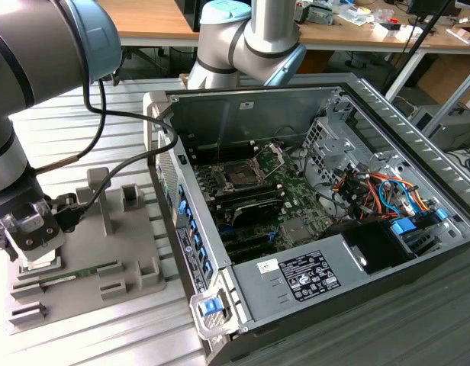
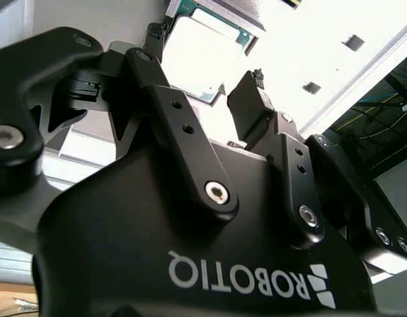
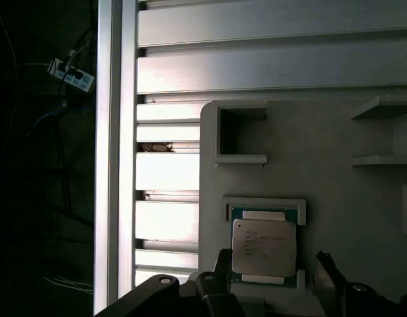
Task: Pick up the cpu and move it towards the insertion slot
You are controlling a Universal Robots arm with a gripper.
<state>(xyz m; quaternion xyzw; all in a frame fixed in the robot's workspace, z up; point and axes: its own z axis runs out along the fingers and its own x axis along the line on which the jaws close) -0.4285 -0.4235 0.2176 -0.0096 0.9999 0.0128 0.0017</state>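
We see the gripper (image 1: pixel 27 232) hanging low over the grey tray (image 1: pixel 132 255), at the end of the tray farthest from the open computer case (image 1: pixel 311 191). In the first wrist view the cpu (image 3: pixel 263 247) lies flat in a square walled pocket of the tray, silvery top up. The fingers (image 3: pixel 326 274) stand apart, one on each side of it. They seem not to touch it, though we cannot be sure from this angle. In the second wrist view the cpu (image 2: pixel 203 59) shows bright beyond the fingertips. The insertion slot (image 1: pixel 241 175) sits inside the case, well apart from the tray, with its metal frame lifted open. Tray and case both rest on the ribbed metal bench (image 1: pixel 82 130).
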